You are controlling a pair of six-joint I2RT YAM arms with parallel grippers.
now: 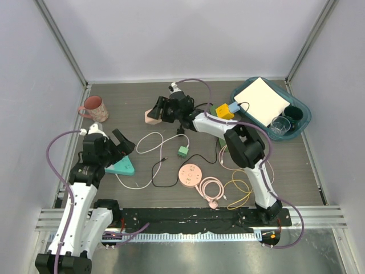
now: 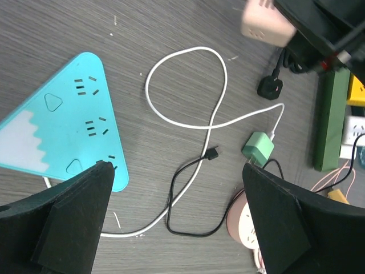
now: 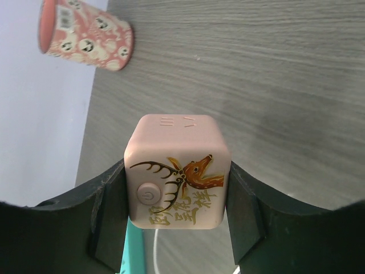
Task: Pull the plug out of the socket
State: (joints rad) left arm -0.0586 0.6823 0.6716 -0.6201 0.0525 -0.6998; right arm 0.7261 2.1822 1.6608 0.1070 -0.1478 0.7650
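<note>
Socket (image 3: 178, 171), a smooth pink rounded cube, is clamped by right gripper (image 3: 177, 201); left gripper (image 2: 177, 221) gapes.

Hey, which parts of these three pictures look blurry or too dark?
Top external: evenly lit and sharp, soft shadows only. Left wrist: teal power strip crisp, pink cube at the top edge blurred. Right wrist: the cube's deer print sharp, the fingers beside it nearly black.
</note>
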